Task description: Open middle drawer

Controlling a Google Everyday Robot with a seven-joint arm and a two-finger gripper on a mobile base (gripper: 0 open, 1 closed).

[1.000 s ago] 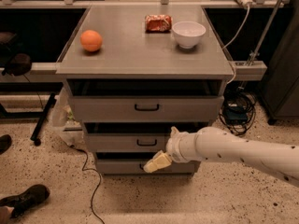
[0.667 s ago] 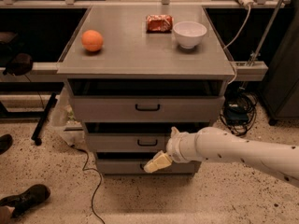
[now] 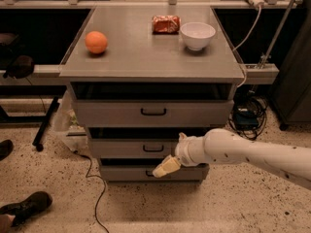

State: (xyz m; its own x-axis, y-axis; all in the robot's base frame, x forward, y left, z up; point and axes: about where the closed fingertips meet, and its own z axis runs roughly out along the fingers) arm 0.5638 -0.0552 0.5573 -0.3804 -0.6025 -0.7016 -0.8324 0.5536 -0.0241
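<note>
The gray cabinet has three stacked drawers. The middle drawer (image 3: 121, 148) has a flat gray front with a small black bar handle (image 3: 153, 148) at its centre, and a dark gap shows above the front. My gripper (image 3: 166, 167) sits at the end of the white arm (image 3: 243, 153), which comes in from the right. It hangs just below and a little right of the middle drawer's handle, in front of the bottom drawer (image 3: 121, 173). It holds nothing that I can see.
The top drawer (image 3: 112, 113) has the widest front. On the cabinet top (image 3: 141, 57) lie an orange (image 3: 96, 41), a red snack bag (image 3: 165, 24) and a white bowl (image 3: 198, 35). A cable (image 3: 95, 198) trails on the floor at left, and shoes (image 3: 26, 208) are at the lower left.
</note>
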